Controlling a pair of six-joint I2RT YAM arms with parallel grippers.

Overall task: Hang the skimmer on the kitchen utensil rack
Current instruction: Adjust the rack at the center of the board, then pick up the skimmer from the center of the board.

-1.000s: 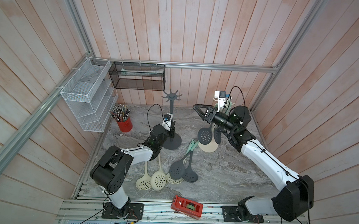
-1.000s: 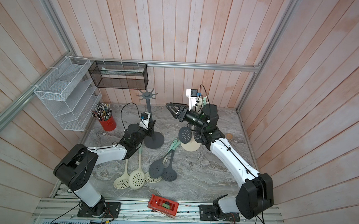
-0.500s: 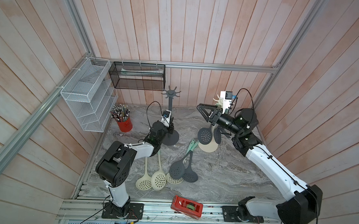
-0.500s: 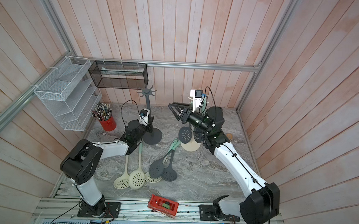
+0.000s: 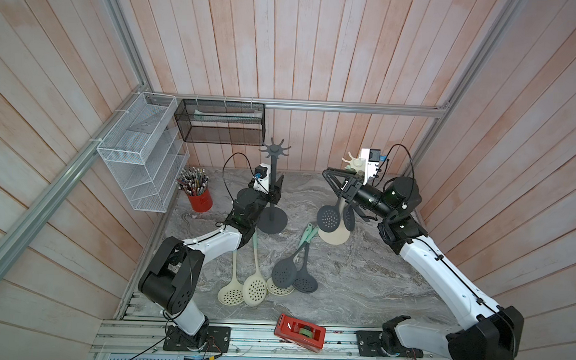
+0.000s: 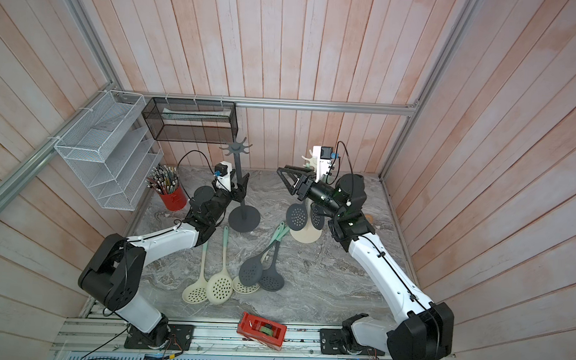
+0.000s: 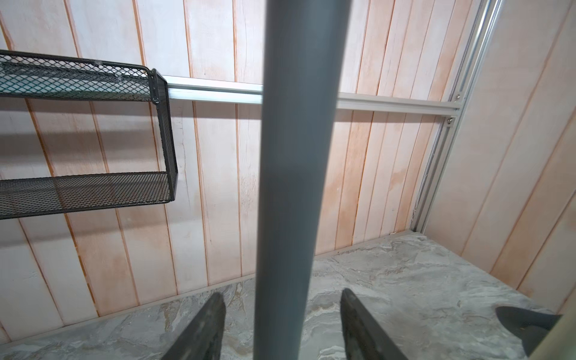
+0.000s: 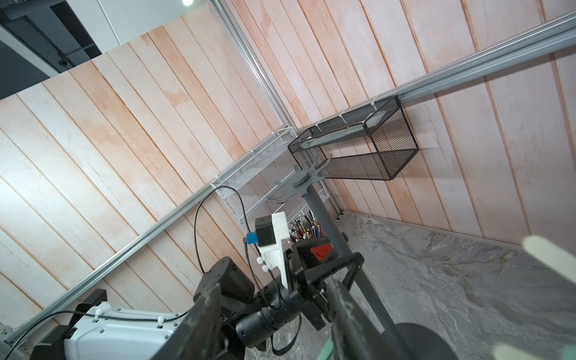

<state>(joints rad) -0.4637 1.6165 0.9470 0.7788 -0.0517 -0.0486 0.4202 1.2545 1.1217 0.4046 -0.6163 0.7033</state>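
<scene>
Taking the table as a clock face with 12 at the back wall, a red tape dispenser [image 5: 300, 333] is lying at 6 on the front rail. Just past it, toward 7, two cream skimmers [image 5: 254, 289] are lying flat side by side with their heads to the front. Nearer the centre, two dark grey skimmers [image 5: 283, 272] are lying with their heads overlapping and their handles pointing toward 1.

At 11 the grey rack [image 5: 272, 220] is standing upright on its round base. The left gripper [image 7: 282, 296] is straddling the rack's pole high up. Its fingers [image 7: 205, 327] are spread to either side, and table is showing between each finger and the pole, so it is gripping nothing.

At 1 the cream rack [image 5: 333, 236] is standing with two hanging skimmers [image 5: 328, 218] dangling head down from it. The right gripper [image 5: 328, 177] is hovering in the air just beside that rack's top, pointing toward 9. The right wrist view is showing its jaws spread and empty.

Farther back, at 10, a red pencil cup [image 5: 200, 200] is standing. Above it a white wire shelf [image 5: 139, 152] is hanging on the side wall. A black mesh basket [image 5: 220, 123] is hanging on the back wall near 11.
</scene>
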